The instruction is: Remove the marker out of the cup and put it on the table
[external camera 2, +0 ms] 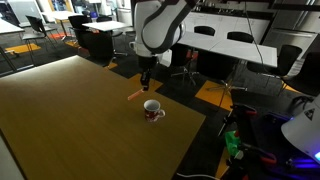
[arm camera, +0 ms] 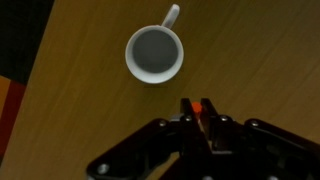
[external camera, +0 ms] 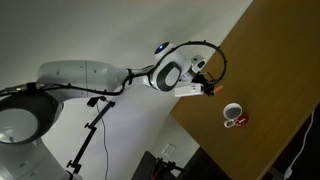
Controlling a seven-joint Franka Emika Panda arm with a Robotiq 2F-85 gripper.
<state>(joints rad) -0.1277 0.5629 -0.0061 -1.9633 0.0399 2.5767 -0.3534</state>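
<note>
The pincer (arm camera: 202, 110) grips the slim orange marker (external camera 2: 137, 96) beside the empty white round cup (arm camera: 155, 53) near the brown wooden worktop's (arm camera: 265, 50) edge; next, lower it and let go.

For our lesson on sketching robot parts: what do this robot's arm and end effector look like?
The arm is built from smooth, rounded white links, bulkier toward the base. A thin black cable loops loosely beside the wrist. The end effector is black, with angular linkages narrowing to two slim fingers.

The cup (external camera 2: 152, 109) sits on the table (external camera 2: 70, 125), beside the gripper (external camera 2: 146, 86) holding the marker (external camera 2: 136, 96).
</note>
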